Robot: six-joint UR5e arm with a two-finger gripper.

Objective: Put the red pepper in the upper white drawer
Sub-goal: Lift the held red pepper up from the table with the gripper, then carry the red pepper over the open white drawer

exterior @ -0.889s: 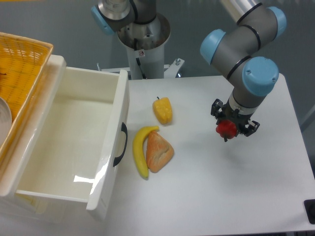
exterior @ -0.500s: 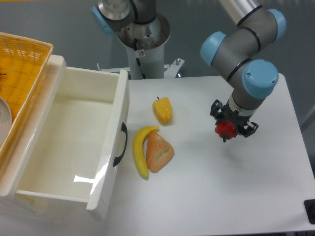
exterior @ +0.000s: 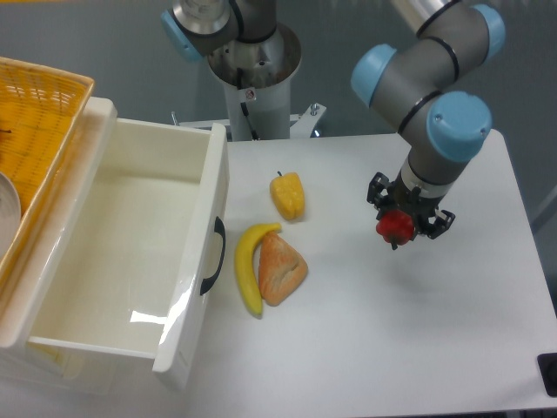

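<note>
Gripper [exterior: 396, 225] w/ black fingers [exterior: 378, 187] clamped round the red pepper [exterior: 395, 226]; pepper held clear of the white table [exterior: 418, 348], over its right half, w/ a small shadow under it. Arm's grey links & blue joint caps rise from the wrist to the top right.

Upper white drawer [exterior: 130, 252] on the left, pulled out, open side up, nothing seen inside; glare patch on its floor near the front. Black curved handle [exterior: 213, 255] on the front panel, facing the table's middle. Pepper well apart from the drawer, w/ the other food between.

Between them: yellow pepper [exterior: 288, 196] w/ short dark stem pointing up-left; below it a banana [exterior: 248, 266], curved, lying just beside the drawer front; orange-tan bread wedge [exterior: 280, 268] touching the banana's right side. Yellow pepper is near the banana tip, can't tell if touching.

Yellow woven basket [exterior: 35, 139] at far left, above/behind the drawer, cut by the frame edge. Arm's grey base column [exterior: 257, 83] at top centre behind the table.
</note>
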